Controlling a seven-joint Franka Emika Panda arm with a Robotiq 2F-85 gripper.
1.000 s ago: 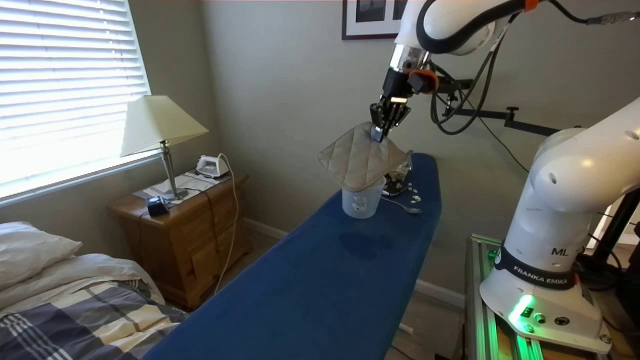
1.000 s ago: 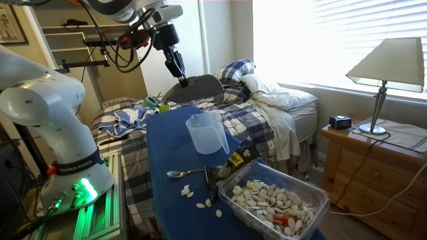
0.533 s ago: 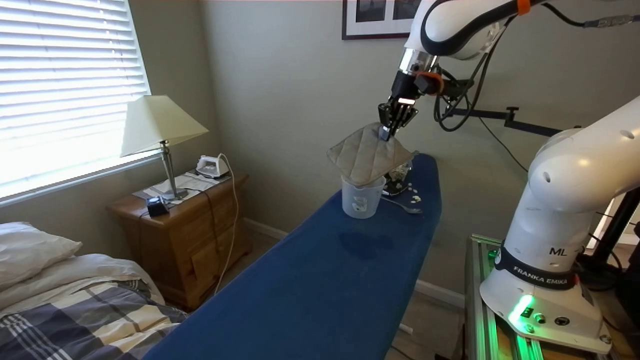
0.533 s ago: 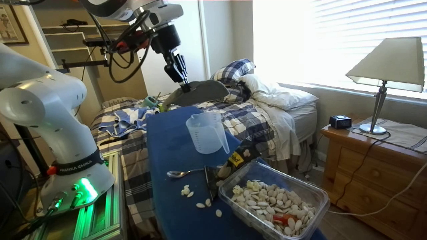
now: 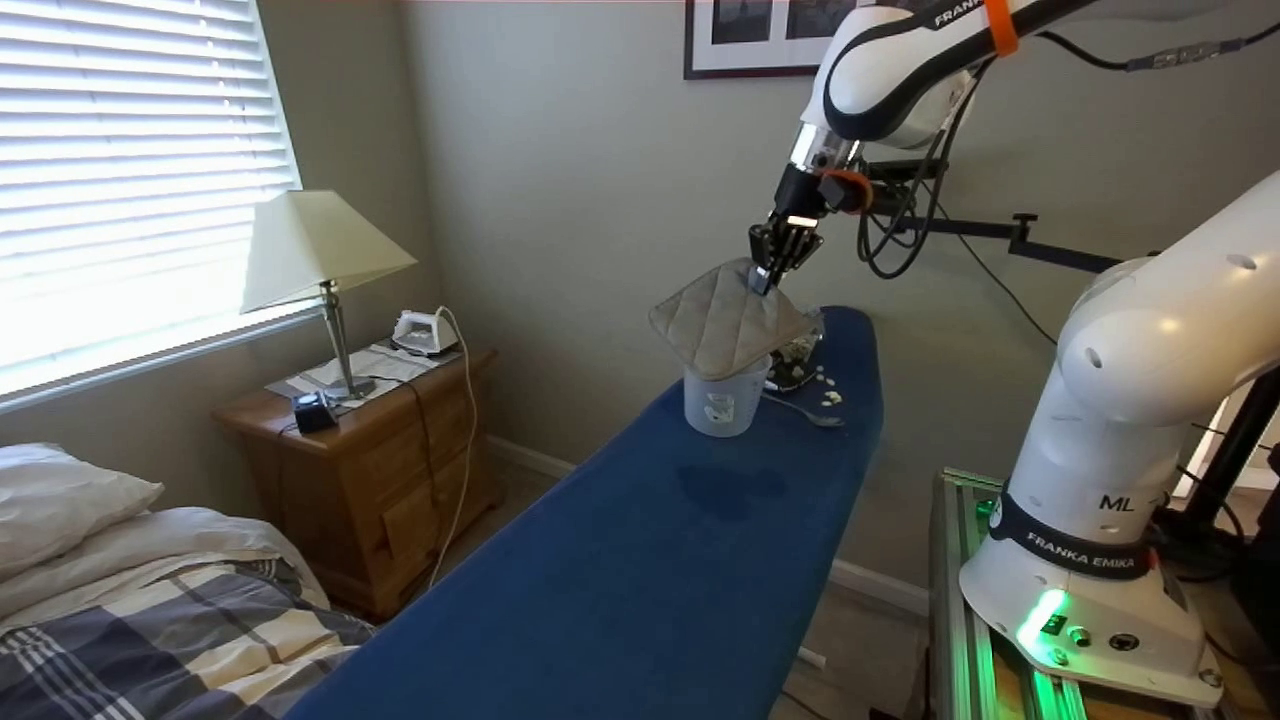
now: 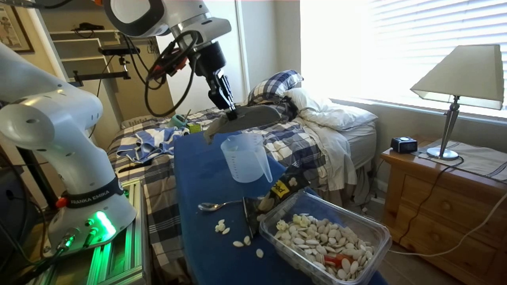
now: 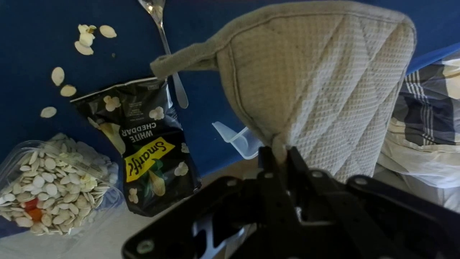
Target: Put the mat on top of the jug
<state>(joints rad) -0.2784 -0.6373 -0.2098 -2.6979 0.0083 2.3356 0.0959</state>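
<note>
Mat point(image 5: 722, 322), clamped in the pincer point(image 7: 280, 154), has descended toward the jug point(image 6: 244, 161) below the pincer; placement appears near.

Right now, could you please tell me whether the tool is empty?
No, the wrist view shows the tool pinching part of the quilted mat.

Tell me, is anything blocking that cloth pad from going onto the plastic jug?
Nothing visible stands between the mat and the jug: the gripper holds it in midair, and the snack bag lies beside the jug.
</note>
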